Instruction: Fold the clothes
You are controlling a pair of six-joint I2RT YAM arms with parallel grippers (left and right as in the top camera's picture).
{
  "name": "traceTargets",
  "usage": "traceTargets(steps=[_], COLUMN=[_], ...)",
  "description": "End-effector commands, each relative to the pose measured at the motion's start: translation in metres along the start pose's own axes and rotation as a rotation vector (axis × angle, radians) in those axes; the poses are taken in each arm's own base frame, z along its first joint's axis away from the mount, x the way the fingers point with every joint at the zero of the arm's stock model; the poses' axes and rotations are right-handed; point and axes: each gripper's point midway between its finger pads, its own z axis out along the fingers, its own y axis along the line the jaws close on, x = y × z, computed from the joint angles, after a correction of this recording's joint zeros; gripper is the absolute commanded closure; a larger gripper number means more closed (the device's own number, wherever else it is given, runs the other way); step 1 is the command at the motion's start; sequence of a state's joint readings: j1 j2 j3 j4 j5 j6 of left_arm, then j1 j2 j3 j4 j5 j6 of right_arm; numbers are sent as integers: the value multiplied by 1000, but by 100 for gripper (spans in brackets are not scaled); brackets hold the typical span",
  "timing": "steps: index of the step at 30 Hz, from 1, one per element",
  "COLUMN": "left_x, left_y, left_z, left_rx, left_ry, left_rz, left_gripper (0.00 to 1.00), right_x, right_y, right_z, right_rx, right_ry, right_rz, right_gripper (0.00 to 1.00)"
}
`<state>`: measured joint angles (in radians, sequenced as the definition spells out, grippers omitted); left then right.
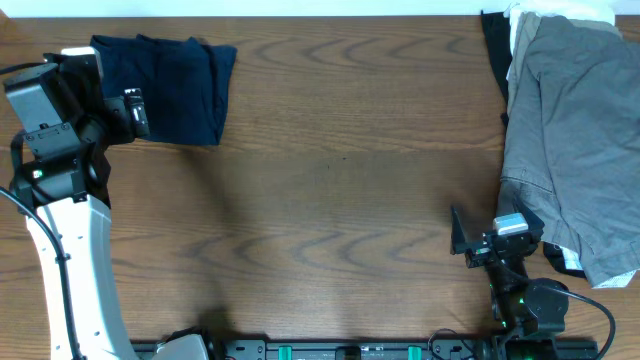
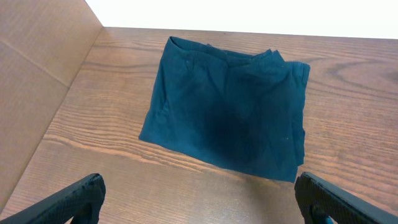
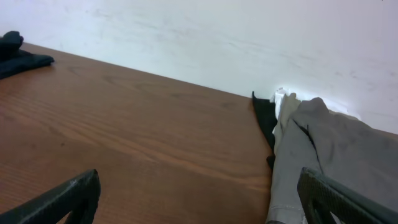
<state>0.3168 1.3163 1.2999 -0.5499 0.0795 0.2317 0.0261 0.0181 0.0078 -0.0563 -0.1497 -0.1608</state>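
The dark navy shorts point(image 1: 175, 85) lie folded into a rough rectangle at the table's far left. They also show in the left wrist view point(image 2: 230, 106) and as a dark corner in the right wrist view point(image 3: 15, 56). My left gripper point(image 1: 130, 112) is open and empty, high over the shorts' left edge, with the shorts between its fingers point(image 2: 199, 185) in the left wrist view. My right gripper point(image 1: 462, 236) is open and empty at the near right, far from the shorts; in the right wrist view point(image 3: 199, 180) it hovers over bare table beside the grey garment.
A light grey garment point(image 1: 575, 140) lies heaped along the right edge, also in the right wrist view point(image 3: 329, 155), over black cloth point(image 1: 493, 50) and white cloth point(image 1: 560, 12). A brown board point(image 2: 31, 74) stands left of the shorts. Wooden table point(image 1: 340, 200) spans between.
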Motion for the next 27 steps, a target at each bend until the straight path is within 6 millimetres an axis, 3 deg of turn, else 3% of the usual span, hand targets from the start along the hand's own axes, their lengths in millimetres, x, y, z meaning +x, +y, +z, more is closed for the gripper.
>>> traceTargets(steps=[1,17,22,27], left_x=[-2,0,-11,2], left_y=[-1,-1,-3,-49], left_z=[-3,-9,-47,-79], left_rx=[3,4,3,149], left_ry=[-9,-8,-93,-178], left_rz=[-11,-11,-8,49], left_gripper=[2,2,2,2], right_x=[0,1,0,1], right_y=[1,1,1,1], right_z=[0,0,0,0], right_rx=[-6,-6,-5,-6], right_ry=[-1,-1,-1,-1], right_rz=[18,19,18,19], right_gripper=[1,1,1,1])
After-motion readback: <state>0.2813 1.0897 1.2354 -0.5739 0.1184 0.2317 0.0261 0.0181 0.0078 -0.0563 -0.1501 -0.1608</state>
